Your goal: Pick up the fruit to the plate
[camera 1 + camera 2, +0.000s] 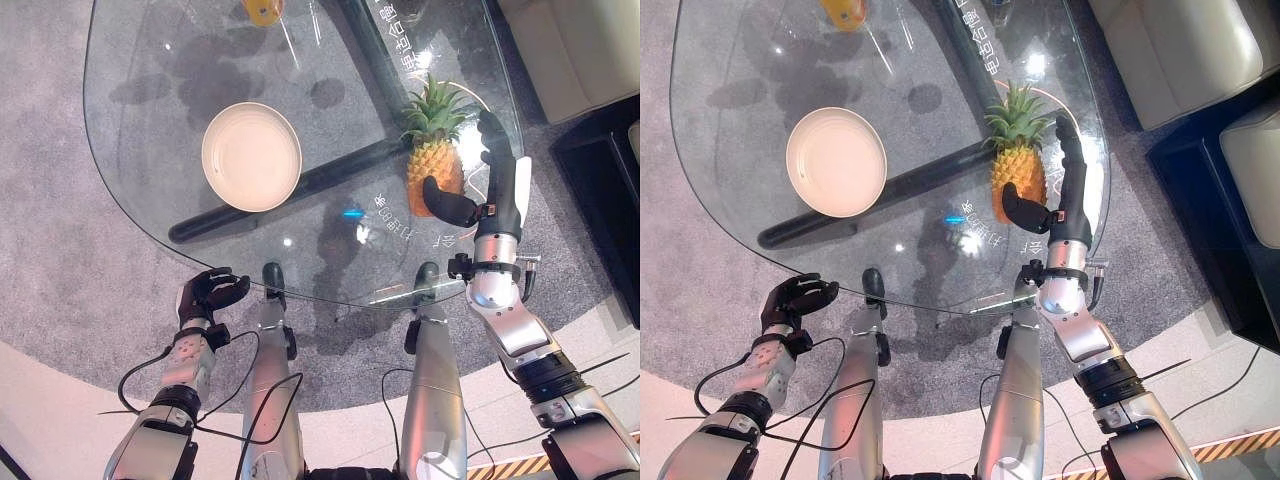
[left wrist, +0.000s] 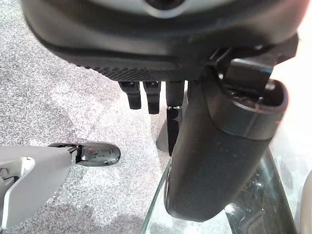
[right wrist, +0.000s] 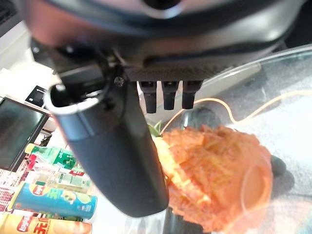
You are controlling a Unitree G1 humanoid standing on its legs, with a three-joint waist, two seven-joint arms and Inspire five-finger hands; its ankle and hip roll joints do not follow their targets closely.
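A pineapple (image 1: 432, 172) with a green crown lies on its side on the right side of the round glass table (image 1: 150, 70); it also looms orange in the right wrist view (image 3: 214, 175). My right hand (image 1: 492, 185) is open just to its right, fingers straight along its side and the thumb (image 1: 448, 206) reaching across its lower front. A white empty plate (image 1: 251, 156) lies left of the middle of the table. My left hand (image 1: 208, 296) hangs relaxed and holding nothing, just off the table's near edge, over the carpet.
A small yellow-orange object (image 1: 263, 10) sits at the far edge of the table. The table's dark legs (image 1: 300, 185) show through the glass. A pale sofa (image 1: 580, 45) and a dark cabinet (image 1: 600, 190) stand at the right. Bottles and cans (image 3: 53, 195) stand beyond the pineapple.
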